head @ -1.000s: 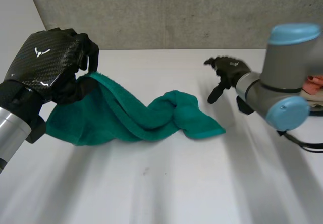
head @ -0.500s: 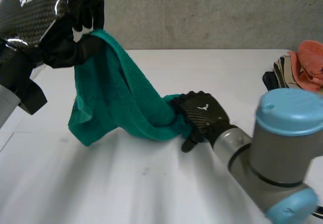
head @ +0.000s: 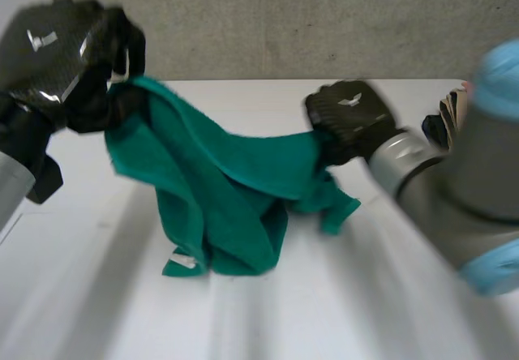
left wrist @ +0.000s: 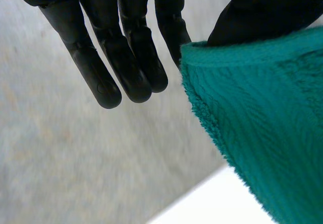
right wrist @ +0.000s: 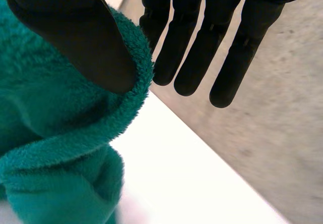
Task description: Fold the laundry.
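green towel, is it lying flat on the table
No, the green towel hangs between the left hand and the right hand, each pinching an upper edge, with its lower folds at the white table.

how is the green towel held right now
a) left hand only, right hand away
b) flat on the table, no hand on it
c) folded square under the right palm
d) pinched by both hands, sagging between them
d: the left hand and the right hand each pinch the green towel, which hangs between them toward the table.
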Controlling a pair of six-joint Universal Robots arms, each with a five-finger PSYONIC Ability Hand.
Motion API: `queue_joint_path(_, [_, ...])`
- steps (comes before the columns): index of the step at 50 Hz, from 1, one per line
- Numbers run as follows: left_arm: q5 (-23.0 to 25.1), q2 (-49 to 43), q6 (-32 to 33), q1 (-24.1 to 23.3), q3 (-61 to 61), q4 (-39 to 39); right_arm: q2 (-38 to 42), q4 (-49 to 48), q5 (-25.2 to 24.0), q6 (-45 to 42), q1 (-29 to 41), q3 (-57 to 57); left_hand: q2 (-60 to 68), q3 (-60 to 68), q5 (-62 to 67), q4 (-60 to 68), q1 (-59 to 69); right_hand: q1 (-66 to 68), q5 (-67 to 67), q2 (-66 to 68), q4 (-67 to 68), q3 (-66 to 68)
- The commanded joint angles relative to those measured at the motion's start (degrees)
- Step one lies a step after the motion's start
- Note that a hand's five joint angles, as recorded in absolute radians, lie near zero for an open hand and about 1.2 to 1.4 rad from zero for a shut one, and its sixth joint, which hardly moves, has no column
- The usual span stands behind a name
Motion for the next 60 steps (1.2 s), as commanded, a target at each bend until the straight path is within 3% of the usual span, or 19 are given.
queue_joint_path(1, [0.7, -9.8, 9.7, 2.2, -4.6, -0.2, -4.1, 13.9, -2.8, -14.6, -5.6, -4.1, 11.4, 11.6, 14.1, 11.2, 12.8, 15.6, 14.2, 12.5, 11.5, 12.1])
queue_joint_path(4, [0.6, -17.5, 12.7, 2.1, -4.0, 0.0, -3.2, 17.7, -3.9, -15.0, -6.1, -6.0, 11.4, 11.6, 14.1, 11.2, 12.8, 15.6, 14.2, 12.5, 11.5, 12.1])
queue_joint_path(8, [0.5, -25.8, 13.7, 1.5, 1.8, 3.1, 6.1, 18.2, -3.6, -15.5, -6.1, -11.0, 11.4, 11.6, 14.1, 11.2, 12.8, 15.6, 14.2, 12.5, 11.5, 12.1])
queue_joint_path(13, [-0.2, -30.3, 13.3, -0.8, 16.2, 15.2, 13.0, 12.2, 0.0, -14.8, -5.3, -22.4, 11.4, 11.6, 14.1, 11.2, 12.8, 15.6, 14.2, 12.5, 11.5, 12.1])
queue_joint_path(18, [-0.6, -31.2, 11.6, -3.1, 27.3, 28.6, 13.0, -4.9, 4.3, -13.8, -5.3, -29.7, 11.4, 11.6, 14.1, 11.2, 12.8, 15.6, 14.2, 12.5, 11.5, 12.1])
queue_joint_path(19, [-1.0, -31.2, 11.1, -3.1, 28.8, 30.5, 12.5, -12.2, 4.3, -13.1, -5.3, -29.7, 11.4, 11.6, 14.1, 11.2, 12.8, 15.6, 14.2, 12.5, 11.5, 12.1])
queue_joint_path(24, [-9.2, -30.5, 7.9, -3.7, 33.7, 35.9, 9.2, -24.1, 3.4, -11.7, -5.2, -27.3, 11.4, 11.6, 14.1, 11.2, 12.8, 15.6, 14.2, 12.5, 11.5, 12.1])
queue_joint_path(29, [-11.3, -28.0, 7.5, -3.7, 29.0, 31.5, 6.6, -19.4, 0.6, -11.2, -5.5, -26.0, 11.4, 11.6, 14.1, 11.2, 12.8, 15.6, 14.2, 12.5, 11.5, 12.1])
queue_joint_path(40, [-5.8, -21.2, 7.6, -3.7, 7.8, 29.5, 7.6, -3.2, -4.2, -11.2, -6.6, -22.9, 11.4, 11.6, 14.1, 11.2, 12.8, 15.6, 14.2, 12.5, 11.5, 12.1])
queue_joint_path(46, [-5.1, -25.9, 8.1, -4.2, -1.4, 29.8, 18.2, 2.8, -6.5, -11.7, -7.3, -20.4, 11.4, 11.6, 14.1, 11.2, 12.8, 15.6, 14.2, 12.5, 11.5, 12.1])
queue_joint_path(52, [-5.4, -33.8, 9.1, -4.4, -3.3, 28.8, 26.2, 4.3, -5.2, -12.4, -6.8, -20.6, 11.4, 11.6, 14.1, 11.2, 12.8, 15.6, 14.2, 12.5, 11.5, 12.1])
queue_joint_path(56, [-5.4, -34.0, 9.1, -4.4, -3.3, 28.8, 27.7, 0.4, 1.0, -11.8, -6.7, -21.3, 11.4, 11.6, 14.1, 11.2, 12.8, 15.6, 14.2, 12.5, 11.5, 12.1])
queue_joint_path(57, [-5.4, -33.8, 9.0, -4.4, -3.1, 28.8, 27.3, -1.1, 2.4, -11.7, -6.7, -21.1, 11.4, 11.6, 14.1, 11.2, 12.8, 10.8, 9.5, 7.8, 6.7, 7.3])
queue_joint_path(59, [-5.4, -33.0, 9.0, -4.5, -3.0, 28.7, 26.4, -3.9, 4.7, -11.5, -6.6, -20.2, 11.4, 11.6, 14.1, 11.2, 12.8, -23.2, -24.6, -26.3, -27.3, -26.7])
queue_joint_path(60, [-5.3, -31.3, 8.9, -4.7, -2.9, 28.7, 24.9, -6.0, 6.7, -11.3, -6.7, -18.9, 11.4, 11.6, 14.1, 11.2, 12.8, -54.4, -55.8, -57.5, -58.5, -57.9])
